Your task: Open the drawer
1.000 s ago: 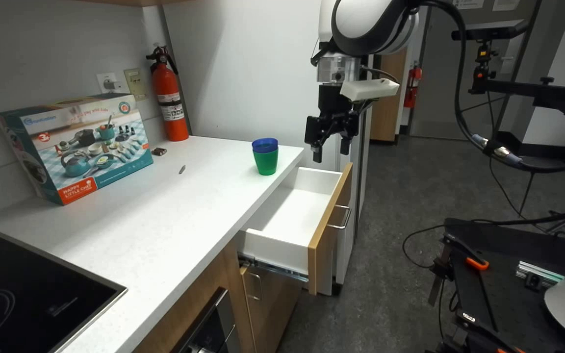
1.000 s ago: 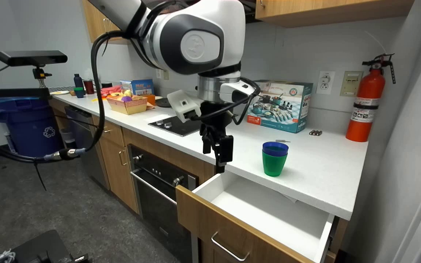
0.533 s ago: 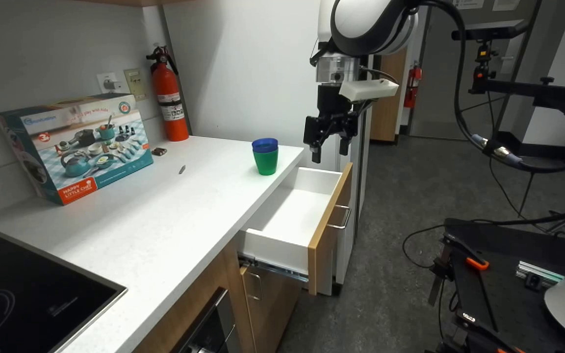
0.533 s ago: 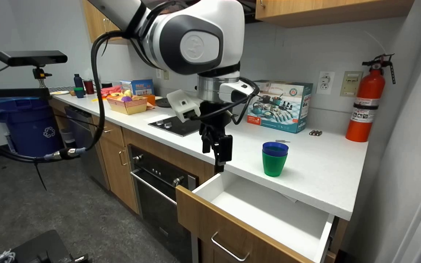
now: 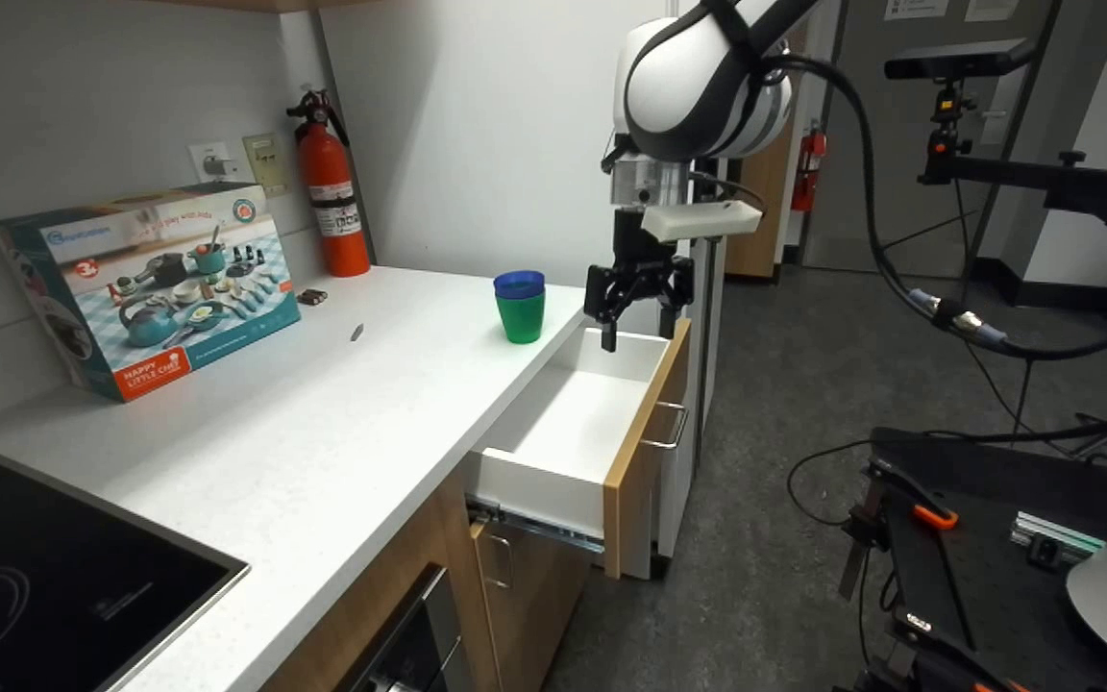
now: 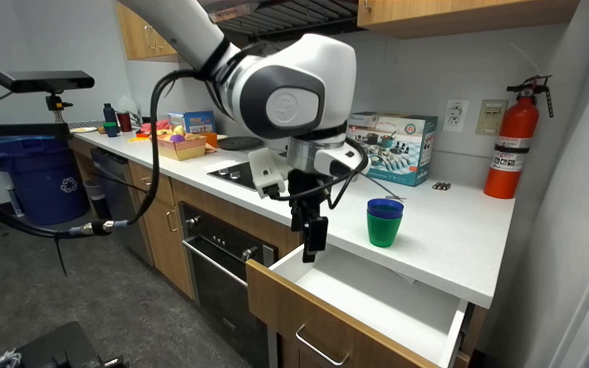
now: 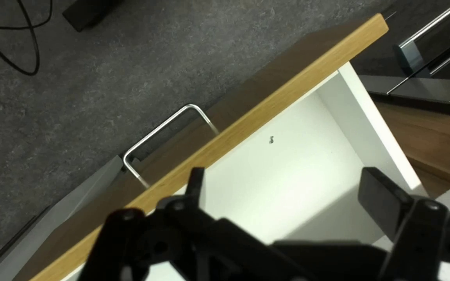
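Observation:
The drawer (image 5: pixel 573 423) is pulled well out from under the counter in both exterior views. It has a white inner box (image 6: pixel 376 301) and a tan wood front panel (image 6: pixel 274 294). Its metal bar handle (image 6: pixel 320 348) is on the outer face and also shows in the wrist view (image 7: pixel 158 127). The box holds nothing but a small dark speck (image 7: pixel 271 139) on its floor. My gripper (image 5: pixel 638 336) points down above the drawer, inside of the front panel, not on the handle. In the wrist view the two fingers (image 7: pixel 281 183) are wide apart with nothing between them.
A green cup (image 6: pixel 383 231) with a blue cup (image 6: pixel 385 207) in it stands near the counter edge (image 5: pixel 539 370) beside the gripper. A toy box (image 5: pixel 174 288), a fire extinguisher (image 5: pixel 332 183) and a cooktop (image 5: pixel 63 577) are farther along the counter. The oven (image 6: pixel 230 271) adjoins the drawer.
My gripper has come down toward the drawer and shifted slightly toward the counter within the last half second; before that it barely moved. The drawer and cups have not moved.

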Tool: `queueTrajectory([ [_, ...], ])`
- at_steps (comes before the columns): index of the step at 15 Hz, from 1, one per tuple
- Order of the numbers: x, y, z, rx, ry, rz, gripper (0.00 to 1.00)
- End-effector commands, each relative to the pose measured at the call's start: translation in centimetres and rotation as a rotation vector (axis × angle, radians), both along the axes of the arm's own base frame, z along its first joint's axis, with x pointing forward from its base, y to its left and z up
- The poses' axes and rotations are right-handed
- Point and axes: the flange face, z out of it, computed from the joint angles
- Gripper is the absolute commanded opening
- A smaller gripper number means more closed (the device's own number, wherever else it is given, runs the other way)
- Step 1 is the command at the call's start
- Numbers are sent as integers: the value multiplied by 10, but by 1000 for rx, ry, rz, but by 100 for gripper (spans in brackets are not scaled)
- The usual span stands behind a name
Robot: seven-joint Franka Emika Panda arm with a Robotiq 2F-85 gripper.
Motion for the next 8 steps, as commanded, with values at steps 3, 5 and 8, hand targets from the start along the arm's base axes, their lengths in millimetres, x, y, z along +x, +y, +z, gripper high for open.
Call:
queueTrajectory([
  [3, 29, -17, -71, 27, 51, -150, 100],
  [5, 32, -17, -89, 43, 79, -187, 100],
  [8, 33, -16, -107, 54, 125, -239, 100],
])
